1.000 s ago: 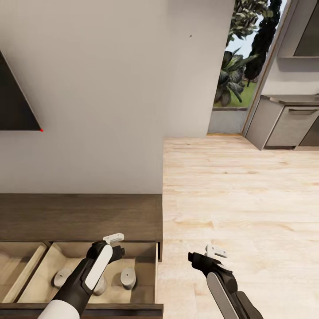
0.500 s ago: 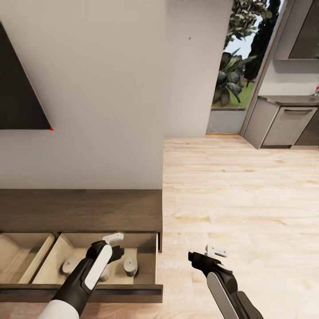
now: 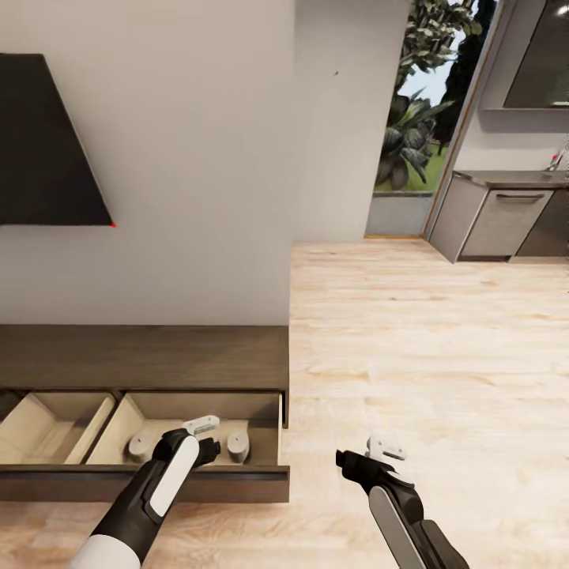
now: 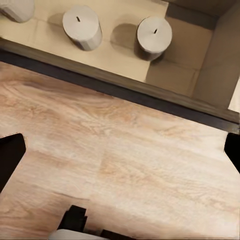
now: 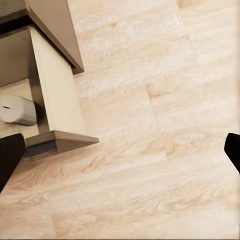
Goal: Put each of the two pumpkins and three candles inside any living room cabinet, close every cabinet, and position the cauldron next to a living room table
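The low dark brown cabinet (image 3: 142, 357) stands against the wall with two drawers pulled out. Three whitish candles (image 4: 81, 26) (image 4: 154, 34) (image 4: 19, 7) stand in the right drawer (image 3: 265, 427). In the head view I see two candles (image 3: 141, 446) (image 3: 237, 445). My left gripper (image 3: 204, 437) hangs open over the drawer's front edge, with bare floor between its fingertips (image 4: 10, 155). My right gripper (image 3: 381, 452) is open above the floor, right of the cabinet's end; one candle (image 5: 17, 110) shows past the drawer's side. The pumpkins, cauldron and table are out of view.
A black screen (image 3: 47, 142) hangs on the white wall above the cabinet. Pale wooden floor (image 3: 427, 356) stretches to the right. Beyond it lie a glass door with plants (image 3: 411, 118) and grey kitchen cupboards (image 3: 506, 221).
The camera has pulled back from the cabinet, so the drawers sit higher and smaller in the picture. My left gripper, earlier over the drawer's inside, is now over its front edge. Both grippers stay open.
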`<state>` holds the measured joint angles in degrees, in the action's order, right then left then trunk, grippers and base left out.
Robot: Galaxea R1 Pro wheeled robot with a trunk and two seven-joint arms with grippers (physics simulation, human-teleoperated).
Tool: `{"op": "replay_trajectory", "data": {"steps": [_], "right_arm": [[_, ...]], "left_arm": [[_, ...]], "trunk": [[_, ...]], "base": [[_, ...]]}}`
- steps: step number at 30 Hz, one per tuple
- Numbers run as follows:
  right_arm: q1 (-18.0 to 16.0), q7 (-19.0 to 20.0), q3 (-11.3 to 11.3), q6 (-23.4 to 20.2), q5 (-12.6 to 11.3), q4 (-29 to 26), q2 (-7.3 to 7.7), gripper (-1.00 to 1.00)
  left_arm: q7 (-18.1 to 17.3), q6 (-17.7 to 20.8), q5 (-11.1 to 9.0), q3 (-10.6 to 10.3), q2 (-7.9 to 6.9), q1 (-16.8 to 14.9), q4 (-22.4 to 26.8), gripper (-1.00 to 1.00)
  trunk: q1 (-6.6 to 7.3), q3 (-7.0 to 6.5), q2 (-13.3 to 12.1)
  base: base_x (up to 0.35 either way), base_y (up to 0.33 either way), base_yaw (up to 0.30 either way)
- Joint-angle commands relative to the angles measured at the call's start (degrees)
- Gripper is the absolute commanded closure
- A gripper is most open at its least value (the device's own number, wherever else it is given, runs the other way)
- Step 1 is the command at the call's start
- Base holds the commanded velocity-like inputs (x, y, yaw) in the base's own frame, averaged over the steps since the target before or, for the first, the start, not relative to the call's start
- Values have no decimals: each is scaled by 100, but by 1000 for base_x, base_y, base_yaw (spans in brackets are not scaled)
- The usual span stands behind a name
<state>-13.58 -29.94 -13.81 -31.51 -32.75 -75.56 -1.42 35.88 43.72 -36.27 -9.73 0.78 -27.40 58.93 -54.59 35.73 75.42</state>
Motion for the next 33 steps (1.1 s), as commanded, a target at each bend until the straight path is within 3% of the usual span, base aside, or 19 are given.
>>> {"op": "replay_trajectory", "data": {"steps": [1, 6, 13, 23, 33], "right_arm": [[-4, -56, -8, -6, -56, -9, 1, -100], [-4, -56, -8, -4, -56, -5, -1, -100], [-4, -63, -8, -2, -56, 8, -1, -100], [-4, -63, -12, 2, -56, 31, -7, -100], [-4, -60, -16, 5, -56, 38, -6, -100]], "left_arm": [[59, 5, -59, -7, -4, -3, 19, -100], [59, 163, -32, 8, -7, -2, 70, -100], [44, 263, -45, 277, -14, -2, 75, -100], [50, 352, 52, 293, -28, 6, 75, -100], [43, 365, -15, 287, -93, 6, 75, -100]], "trunk": [[4, 5, 2], [4, 5, 2], [4, 5, 2], [4, 5, 2], [4, 5, 2]], "base": [[-319, 0, 0], [-319, 20, 0], [-319, 47, 0], [-328, 3, 0], [-309, 114, 0]]}}
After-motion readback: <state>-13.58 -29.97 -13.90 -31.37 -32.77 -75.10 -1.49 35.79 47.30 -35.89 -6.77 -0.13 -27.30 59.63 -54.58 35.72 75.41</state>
